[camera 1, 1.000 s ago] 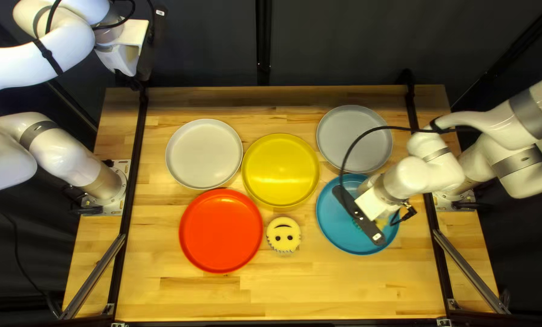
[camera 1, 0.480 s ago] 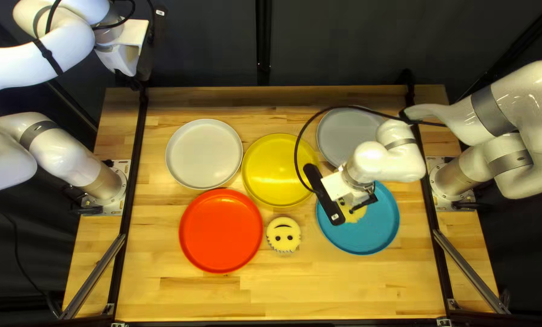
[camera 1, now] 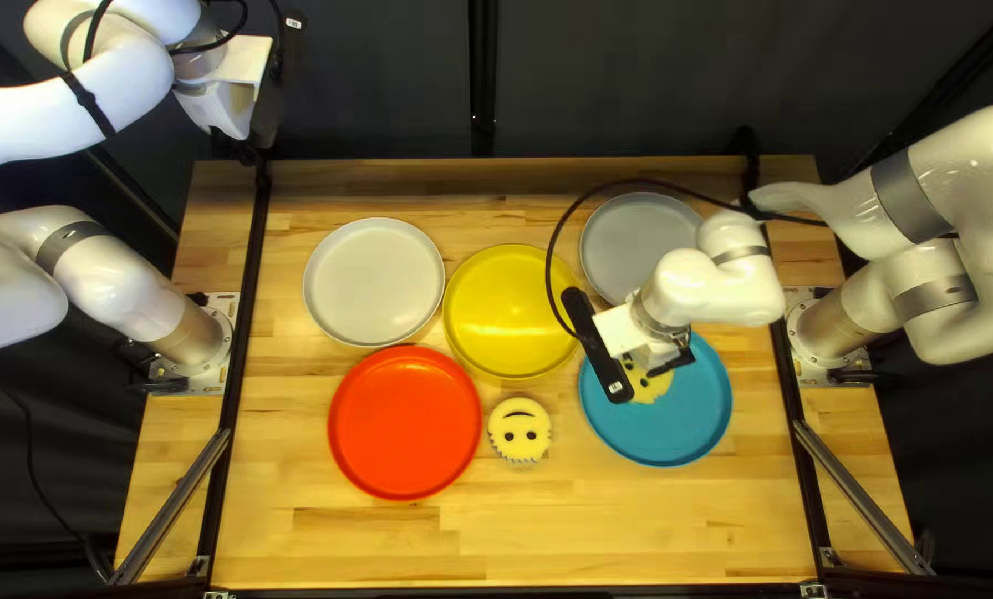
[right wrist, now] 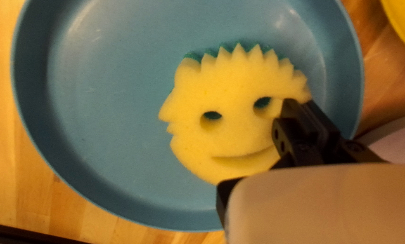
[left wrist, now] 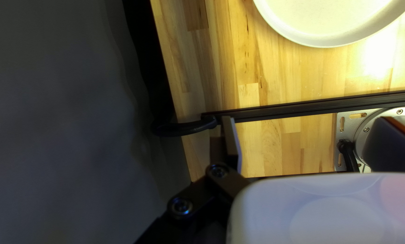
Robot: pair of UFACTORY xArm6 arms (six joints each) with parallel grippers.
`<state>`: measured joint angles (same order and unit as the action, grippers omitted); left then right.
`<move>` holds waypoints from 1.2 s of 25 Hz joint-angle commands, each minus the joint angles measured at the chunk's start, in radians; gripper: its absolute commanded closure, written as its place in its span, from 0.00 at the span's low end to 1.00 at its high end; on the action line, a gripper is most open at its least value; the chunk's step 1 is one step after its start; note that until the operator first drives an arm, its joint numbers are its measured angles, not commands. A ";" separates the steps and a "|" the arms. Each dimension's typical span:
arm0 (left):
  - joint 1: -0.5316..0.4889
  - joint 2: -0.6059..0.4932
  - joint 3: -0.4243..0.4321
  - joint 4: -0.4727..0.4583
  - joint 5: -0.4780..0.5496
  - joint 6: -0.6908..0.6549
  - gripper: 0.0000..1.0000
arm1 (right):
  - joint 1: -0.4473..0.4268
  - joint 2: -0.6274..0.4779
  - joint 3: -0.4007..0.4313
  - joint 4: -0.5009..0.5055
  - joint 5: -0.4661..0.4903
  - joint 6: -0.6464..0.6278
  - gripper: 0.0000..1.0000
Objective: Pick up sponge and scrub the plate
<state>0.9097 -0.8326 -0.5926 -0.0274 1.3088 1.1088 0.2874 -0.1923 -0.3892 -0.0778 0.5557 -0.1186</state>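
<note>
Our worktop [camera 1: 496,521] is pale, striped wood. On it we have a white plate [camera 1: 373,282] at the left, a yellow plate [camera 1: 515,313] just beside it, and a grey plate [camera 1: 625,239] at the right. Nearer us sit a red plate [camera 1: 404,422], a round yellow sponge [camera 1: 520,429] and a blue plate [camera 1: 674,427]. Black rails [camera 1: 221,477] run along both sides, with our arms' bases [camera 1: 214,377] outside them.

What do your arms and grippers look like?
Left arm and right arm: glossy white, rounded, grey bands at joints, black cables. Black bar with small white label at right wrist. Left gripper: black links, round bolts. Right gripper: black too.
</note>
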 commanded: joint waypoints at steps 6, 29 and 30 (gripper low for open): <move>0.000 0.000 0.000 0.000 0.000 0.000 0.00 | 0.052 -0.127 0.120 -0.080 -0.023 -0.015 1.00; 0.000 0.000 0.000 0.000 0.000 0.000 0.00 | -0.025 -0.220 0.190 -0.029 0.013 -0.220 1.00; 0.000 0.000 0.000 0.000 0.000 0.000 0.00 | -0.027 -0.213 0.182 -0.032 0.014 -0.220 1.00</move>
<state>0.9097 -0.8326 -0.5926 -0.0274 1.3088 1.1088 0.2586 -0.4169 -0.1902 -0.1027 0.5597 -0.3452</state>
